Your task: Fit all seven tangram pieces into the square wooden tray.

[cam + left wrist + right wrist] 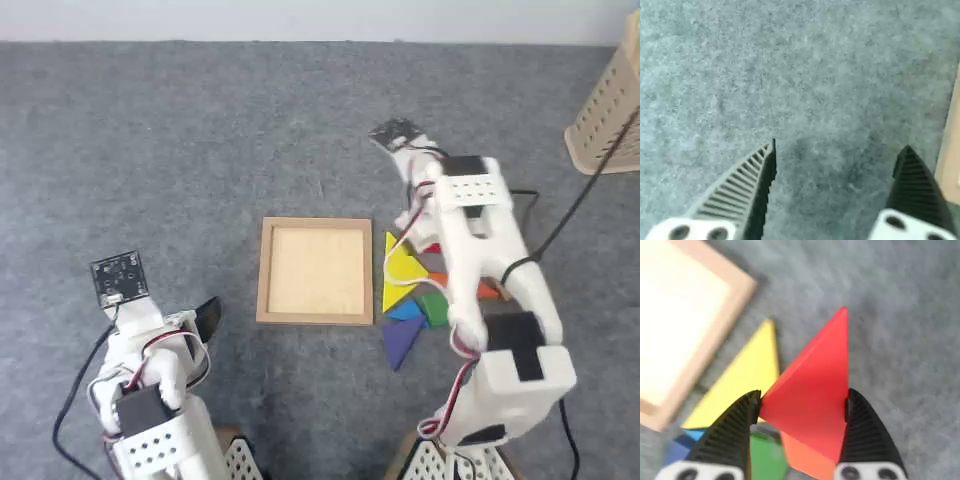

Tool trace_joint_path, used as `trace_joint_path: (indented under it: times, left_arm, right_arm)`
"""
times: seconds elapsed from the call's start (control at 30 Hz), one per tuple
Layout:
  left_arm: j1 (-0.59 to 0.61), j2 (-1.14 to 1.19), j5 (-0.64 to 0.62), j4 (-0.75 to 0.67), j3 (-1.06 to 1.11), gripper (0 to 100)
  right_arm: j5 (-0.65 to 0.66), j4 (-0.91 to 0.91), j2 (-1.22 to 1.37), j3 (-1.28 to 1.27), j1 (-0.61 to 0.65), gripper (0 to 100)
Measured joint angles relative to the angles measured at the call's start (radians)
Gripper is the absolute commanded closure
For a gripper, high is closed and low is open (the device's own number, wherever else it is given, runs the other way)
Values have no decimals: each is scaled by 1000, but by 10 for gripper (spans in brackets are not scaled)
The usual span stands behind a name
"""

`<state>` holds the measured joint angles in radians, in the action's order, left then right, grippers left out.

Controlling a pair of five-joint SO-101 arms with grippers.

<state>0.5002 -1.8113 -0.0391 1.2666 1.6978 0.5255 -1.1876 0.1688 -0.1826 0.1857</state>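
The square wooden tray [266,272] lies empty at the table's centre; its rim [738,299] also appears in the right wrist view. Just right of it lies a cluster of pieces: a yellow triangle [402,268], green [433,306], blue [406,312], purple [399,343] and orange [488,290]. My right gripper [413,224] hangs over this cluster, shut [802,400] on the red triangle [812,385], which stands beside the yellow triangle [742,382] and over the orange piece [805,460]. My left gripper [207,318] is open [840,150] above bare carpet, left of the tray.
Grey carpet covers the table. A beige basket with holes in its sides stands at the far right edge. The tray's edge [952,145] shows close to my left gripper. The right arm's body hides part of the piece cluster.
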Motion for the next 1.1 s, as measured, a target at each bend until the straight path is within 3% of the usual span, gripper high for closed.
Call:
trace_joint_path:
  times: [0.27, 0.43, 0.67, 0.87, 1.1]
  left_arm:
    - [0, 0, 0, 0, 0, 646]
    - [0, 0, 0, 0, 0, 646]
    - [0, 0, 0, 0, 0, 646]
    - [0, 0, 0, 0, 0, 646]
    - [0, 0, 0, 0, 0, 646]
  right_arm:
    - [-21, -11, -64, 0, 272, 969]
    - [41, 15, -64, 0, 402, 969]
    - [124, 110, -6, 58, 434, 969]
    - [123, 66, 87, 152, 434, 969]
    - [-37, -71, -150, 170, 313, 993]
